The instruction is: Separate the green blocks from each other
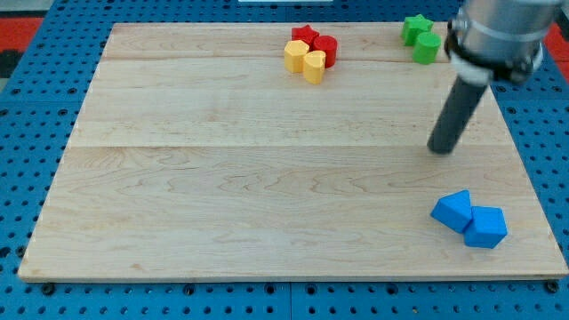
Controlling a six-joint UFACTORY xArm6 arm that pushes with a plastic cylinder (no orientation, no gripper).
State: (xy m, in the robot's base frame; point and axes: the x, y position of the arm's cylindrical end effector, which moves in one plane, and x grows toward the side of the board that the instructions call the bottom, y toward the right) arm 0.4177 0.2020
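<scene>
You have two green blocks to look at, both in the far right corner of the counter (267, 178) at the view's top. The green star block (415, 28) lies flat, nearest the counter's top edge. The other green block (428, 48), rounded, its shape hard to make out, sits touching it, just below and slightly right.

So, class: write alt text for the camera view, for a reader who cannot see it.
Two green blocks sit touching at the top right of a wooden board, with my tip below them, apart. Red and yellow blocks cluster at top centre; two blue blocks sit at bottom right.
</scene>
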